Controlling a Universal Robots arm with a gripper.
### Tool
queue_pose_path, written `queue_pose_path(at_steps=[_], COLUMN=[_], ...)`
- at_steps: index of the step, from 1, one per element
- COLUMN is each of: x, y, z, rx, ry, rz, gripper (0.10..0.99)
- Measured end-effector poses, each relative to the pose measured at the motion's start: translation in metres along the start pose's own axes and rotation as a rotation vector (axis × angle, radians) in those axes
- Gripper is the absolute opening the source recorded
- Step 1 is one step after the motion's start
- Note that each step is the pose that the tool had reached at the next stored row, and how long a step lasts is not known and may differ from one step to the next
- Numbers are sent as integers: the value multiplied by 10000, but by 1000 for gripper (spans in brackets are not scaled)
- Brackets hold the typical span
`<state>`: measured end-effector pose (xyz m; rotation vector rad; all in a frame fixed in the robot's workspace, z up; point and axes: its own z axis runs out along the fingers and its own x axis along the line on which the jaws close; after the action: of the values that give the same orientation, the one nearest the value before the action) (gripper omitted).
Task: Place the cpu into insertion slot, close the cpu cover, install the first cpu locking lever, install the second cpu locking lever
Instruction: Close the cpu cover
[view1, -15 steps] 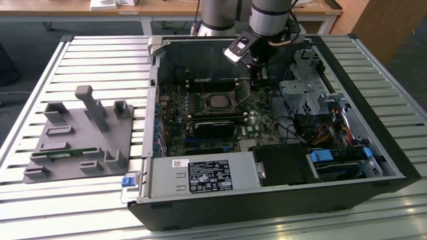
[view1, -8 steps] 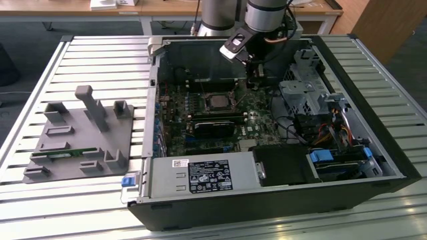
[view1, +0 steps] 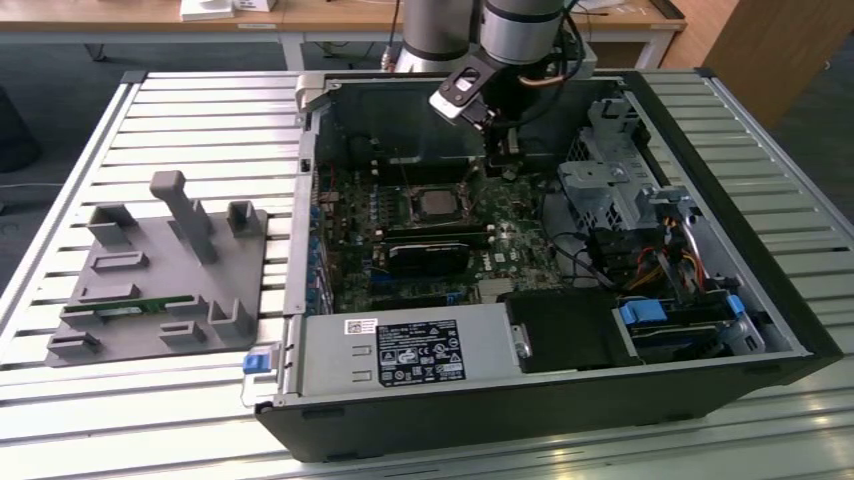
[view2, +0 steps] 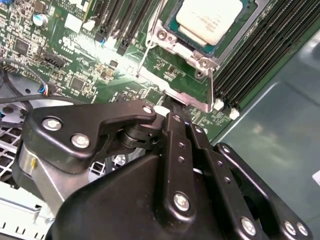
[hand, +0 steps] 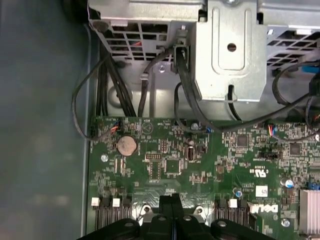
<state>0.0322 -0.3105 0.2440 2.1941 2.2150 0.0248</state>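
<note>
1. On the exterior view's left, a grey fixture tray (view1: 154, 275) rests on the slatted bench (view1: 200, 110). One of its slots holds a green memory module (view1: 134, 308), probably so that parts wait in known positions.
2. To its right, the open computer case (view1: 534, 410) lies on its side. This turns the motherboard (view1: 501, 235) upward, where an arm coming from above can reach it. The power supply (view1: 400, 355) fills the near left corner of the case.
3. The insertion slot (view1: 435, 204) sits left of centre on the board, just far of the graphics card (view1: 430, 252). In the second wrist view the cpu (view2: 210, 17) lies in this socket with its silver top up. The cpu cover (view2: 186, 50) appears to lie flat around it as a shiny frame. A thin metal rod (view2: 144, 55), likely a locking lever, rises beside that frame.
4. Just right of the socket, the hand (view1: 505, 165) hangs low from the arm (view1: 514, 40). Its fingers (hand: 165, 210) are pressed together with nothing visible between them. I judge that this narrow tip suits pushing on small socket hardware. The tip meets the frame's shiny edge, but I cannot tell whether it touches it.
5. On the exterior view's right, the drive cage (view1: 607, 190) and loose cables (view1: 654, 265) crowd the case, apart from the hand.
</note>
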Motion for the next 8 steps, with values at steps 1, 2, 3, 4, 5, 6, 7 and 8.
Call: queue_pose_path(at_steps=[1, 2, 3, 4, 5, 6, 7, 8], x=[0, -1, -2, -4, -5, -7, -8, -10], y=[-9, -20, -31, -39, -48, -61, -77, -96], z=[0, 0, 1, 2, 3, 5, 5, 7], rx=[0, 1, 2, 1, 0, 0, 0, 0], ry=[-1, -2, -3, -2, -1, -1, -1, -1], rz=[0, 0, -1, 0, 0, 0, 0, 0], gripper=[106, 106, 106, 106, 106, 106, 106, 106])
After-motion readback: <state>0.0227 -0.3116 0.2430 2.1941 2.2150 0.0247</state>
